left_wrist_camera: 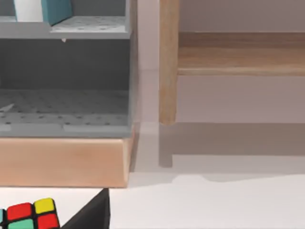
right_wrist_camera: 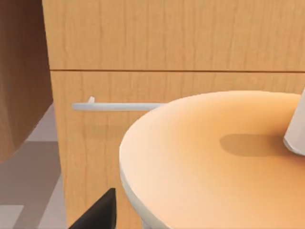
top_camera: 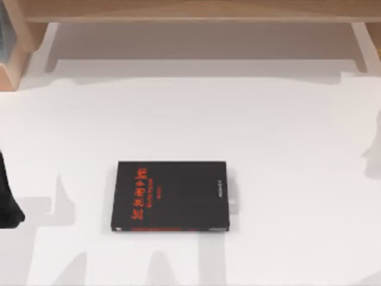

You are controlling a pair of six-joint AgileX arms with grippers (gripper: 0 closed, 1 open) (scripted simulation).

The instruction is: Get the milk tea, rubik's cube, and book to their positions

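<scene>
The Rubik's cube with red, yellow and green stickers framed in black [left_wrist_camera: 29, 215] sits on the white counter [left_wrist_camera: 214, 200] in the left wrist view, just in front of a light wooden cabinet base [left_wrist_camera: 64, 162]. Above that base is a grey shelf unit with dotted shelf floors [left_wrist_camera: 66, 102]; on its upper shelf stands a thick book with a light-blue cover and white page edges [left_wrist_camera: 47, 9], upright and cut off by the frame. A dark tip of the left tool [left_wrist_camera: 93, 214] lies just beside the cube, and I cannot tell how its fingers stand.

From above, a black book with red lettering [top_camera: 171, 196] lies flat near the counter's middle, toward 6 o'clock. The left arm [top_camera: 9, 196] is a dark shape at 9 o'clock. A light wooden shelf frame [top_camera: 190, 12] runs along 12 o'clock.

The right wrist view has a round light-orange tabletop with a pale rim [right_wrist_camera: 214, 162], standing before a wooden drawer front with a slim silver handle [right_wrist_camera: 116, 106]. A white object [right_wrist_camera: 298, 129] rests on the round top, too cropped to name. A dark tip of the right tool [right_wrist_camera: 97, 212] is in the picture; whether it is spread I cannot tell.
</scene>
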